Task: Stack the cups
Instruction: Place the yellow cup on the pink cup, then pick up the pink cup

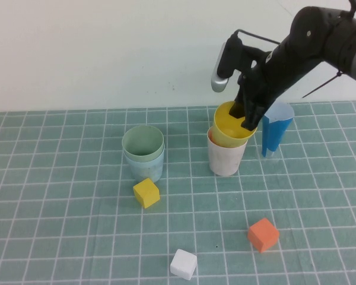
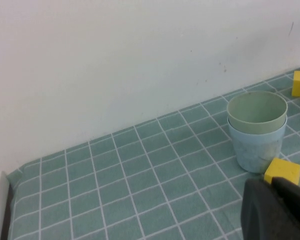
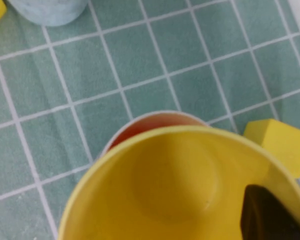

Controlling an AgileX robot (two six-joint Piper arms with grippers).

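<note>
My right gripper (image 1: 249, 120) is shut on the rim of the yellow cup (image 1: 231, 126), with one finger (image 3: 273, 216) inside it. The yellow cup is tilted, and its base sits in the mouth of the pale pink cup (image 1: 226, 159), whose rim (image 3: 140, 126) shows just beyond the yellow one (image 3: 165, 185). The pale green cup (image 1: 143, 142) is nested in the light blue cup (image 1: 147, 168) at mid-table; both also show in the left wrist view (image 2: 256, 111). My left gripper (image 2: 271, 184) is shut and empty, high above the table's left edge.
A dark blue cone-shaped cup (image 1: 276, 132) stands just to the right of the pink cup. A yellow cube (image 1: 146, 193) touches the blue cup's front. A second yellow cube (image 3: 282, 145) lies by the pink cup. An orange cube (image 1: 263, 234) and a white cube (image 1: 184, 264) lie near the front.
</note>
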